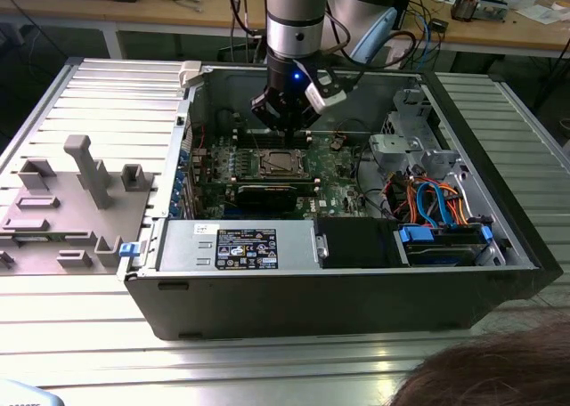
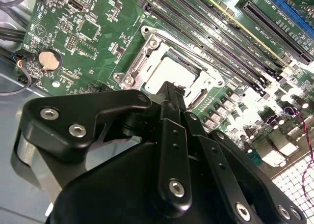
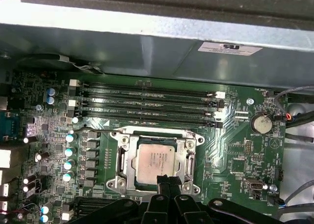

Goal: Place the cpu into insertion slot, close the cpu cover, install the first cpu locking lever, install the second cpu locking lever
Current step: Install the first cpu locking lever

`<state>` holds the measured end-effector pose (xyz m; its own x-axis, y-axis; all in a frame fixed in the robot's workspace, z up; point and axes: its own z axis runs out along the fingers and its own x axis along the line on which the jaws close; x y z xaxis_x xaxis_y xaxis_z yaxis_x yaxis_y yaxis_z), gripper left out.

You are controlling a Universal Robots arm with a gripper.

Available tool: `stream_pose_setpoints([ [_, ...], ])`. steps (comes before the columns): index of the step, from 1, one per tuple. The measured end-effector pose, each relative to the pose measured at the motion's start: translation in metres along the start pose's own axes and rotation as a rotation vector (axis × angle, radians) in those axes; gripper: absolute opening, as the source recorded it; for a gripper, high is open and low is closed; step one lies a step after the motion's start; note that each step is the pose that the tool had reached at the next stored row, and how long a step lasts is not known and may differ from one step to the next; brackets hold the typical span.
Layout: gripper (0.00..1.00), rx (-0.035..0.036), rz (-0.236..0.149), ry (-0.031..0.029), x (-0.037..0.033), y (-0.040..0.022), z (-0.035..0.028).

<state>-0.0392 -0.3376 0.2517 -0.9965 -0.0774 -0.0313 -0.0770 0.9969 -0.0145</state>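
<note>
The cpu [image 3: 156,160] lies flat in the motherboard's socket, its dull silvery top showing through the square window of the cpu cover [image 3: 122,157], which lies down around it. In the exterior view the cpu [image 1: 279,164] is just below my gripper [image 1: 283,121] inside the open computer case. In both wrist views the black fingers are pressed together, with their tips at the socket's edge over the cpu [image 2: 171,72]. My gripper [image 3: 165,181] is shut with nothing between its fingers. The fingers hide part of the socket's near edge. How the locking levers stand I cannot tell.
Memory slots [image 3: 147,101] run beside the socket and a coin battery [image 3: 260,123] sits off to one side. A black card [image 1: 261,195], the power supply [image 1: 236,244] and coloured cables [image 1: 436,206] crowd the case. A grey fixture [image 1: 80,192] stands at the exterior view's left. A person's hair [image 1: 499,370] shows at the bottom.
</note>
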Motion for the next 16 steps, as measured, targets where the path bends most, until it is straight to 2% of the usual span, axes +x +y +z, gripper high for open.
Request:
stream_pose_setpoints([
  [16, 0.11, 0.0017, 0.054, 0.0008, 0.0000, 0.0000, 0.0000],
])
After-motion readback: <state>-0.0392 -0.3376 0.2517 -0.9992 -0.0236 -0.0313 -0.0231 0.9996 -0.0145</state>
